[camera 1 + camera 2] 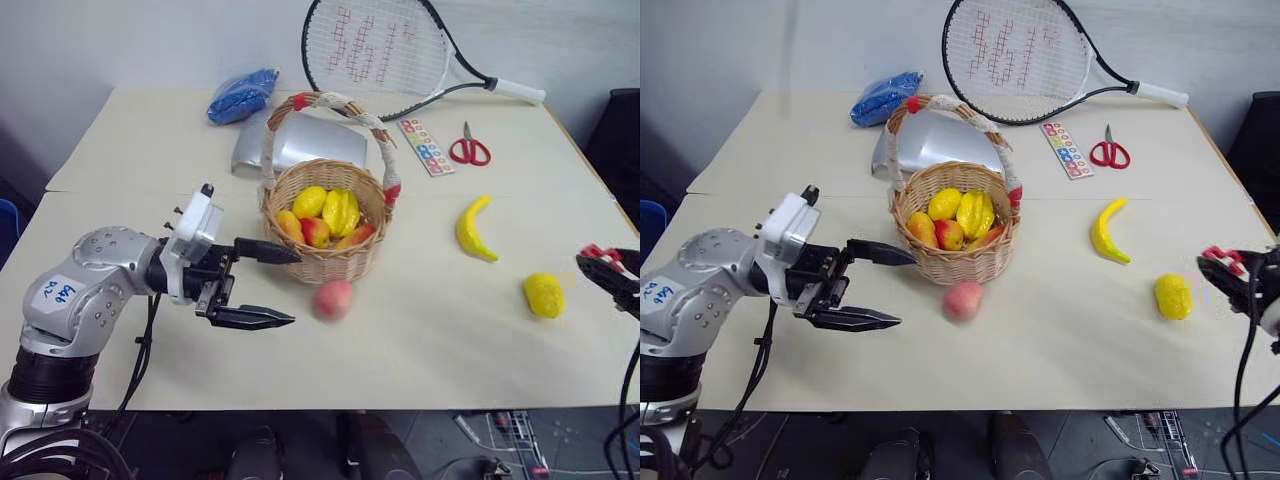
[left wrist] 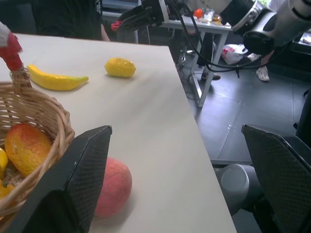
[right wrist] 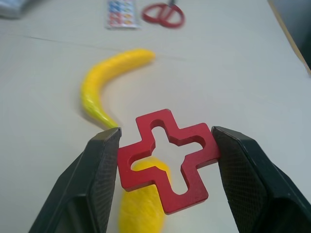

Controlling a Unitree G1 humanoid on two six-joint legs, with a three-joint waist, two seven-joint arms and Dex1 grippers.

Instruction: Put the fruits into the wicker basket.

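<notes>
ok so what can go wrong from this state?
1. The right pincer is shut on the red cross piece, which is not a fruit; it may end up in the wicker basket.
2. The peach sits close to the basket wall; the open left pincer could nudge the basket or roll the peach away.
3. The lemon lies near the table's right edge and could get knocked off.

Tennis racket (image 1: 385, 50), red scissors (image 1: 469, 149), colour strip (image 1: 426, 146), blue bag (image 1: 241, 95), silver sheet (image 1: 305, 143) on table (image 1: 150, 160); red cross piece (image 3: 167, 158).
</notes>
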